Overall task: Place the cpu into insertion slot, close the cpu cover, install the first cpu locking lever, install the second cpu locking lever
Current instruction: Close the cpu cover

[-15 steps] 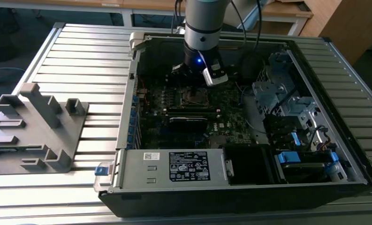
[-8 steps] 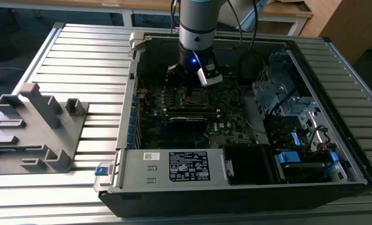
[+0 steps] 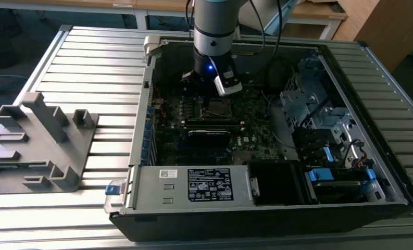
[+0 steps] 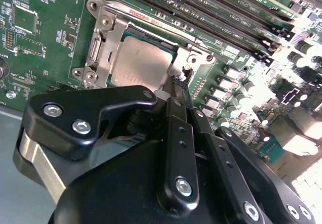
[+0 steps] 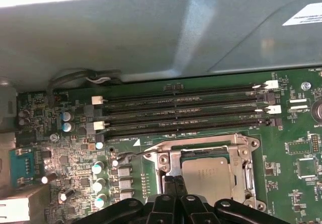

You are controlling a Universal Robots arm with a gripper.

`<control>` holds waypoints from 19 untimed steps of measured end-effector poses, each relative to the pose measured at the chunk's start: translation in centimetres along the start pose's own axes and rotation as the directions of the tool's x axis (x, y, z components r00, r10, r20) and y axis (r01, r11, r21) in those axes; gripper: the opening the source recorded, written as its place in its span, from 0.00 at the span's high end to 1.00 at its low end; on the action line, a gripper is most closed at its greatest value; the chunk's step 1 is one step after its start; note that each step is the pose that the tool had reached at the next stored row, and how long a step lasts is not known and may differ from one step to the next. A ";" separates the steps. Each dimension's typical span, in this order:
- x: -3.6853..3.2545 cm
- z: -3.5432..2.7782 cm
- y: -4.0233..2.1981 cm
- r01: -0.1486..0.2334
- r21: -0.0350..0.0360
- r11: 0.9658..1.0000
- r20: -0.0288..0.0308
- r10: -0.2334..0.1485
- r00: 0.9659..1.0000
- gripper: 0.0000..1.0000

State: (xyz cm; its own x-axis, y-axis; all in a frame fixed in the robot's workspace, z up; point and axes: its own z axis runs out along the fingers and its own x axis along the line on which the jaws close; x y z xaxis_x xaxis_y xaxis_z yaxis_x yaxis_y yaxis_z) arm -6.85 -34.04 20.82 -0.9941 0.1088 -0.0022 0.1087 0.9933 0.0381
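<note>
Cpu point(image 4: 143, 63) seated in the insertion slot point(image 3: 216, 107), centre of the exterior view. Cpu cover point(image 4: 108, 48) appears lowered. Gripper point(image 4: 177, 85), fingers drawn together, sits at its edge. Lever locking cannot be judged.

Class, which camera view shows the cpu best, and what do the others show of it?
The second wrist view: the cpu lies close and large, its grey top plain inside the cpu cover. The first wrist view shows it farther off, partly behind the gripper. In the exterior view it is too small to tell.
</note>
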 end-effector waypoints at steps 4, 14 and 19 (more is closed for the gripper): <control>0.01 0.00 -0.01 0.006 0.000 1.000 0.000 -0.006 1.000 0.89; 0.22 0.40 -0.24 0.035 0.000 0.999 -0.001 -0.035 0.999 0.89; 0.36 0.62 -0.26 0.045 0.000 0.999 -0.002 -0.045 0.999 0.89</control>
State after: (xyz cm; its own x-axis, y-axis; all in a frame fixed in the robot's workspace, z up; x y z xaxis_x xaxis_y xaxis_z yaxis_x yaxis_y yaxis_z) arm -7.23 -34.24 20.19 -0.9980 0.0635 -0.0022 0.0634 0.9973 0.0382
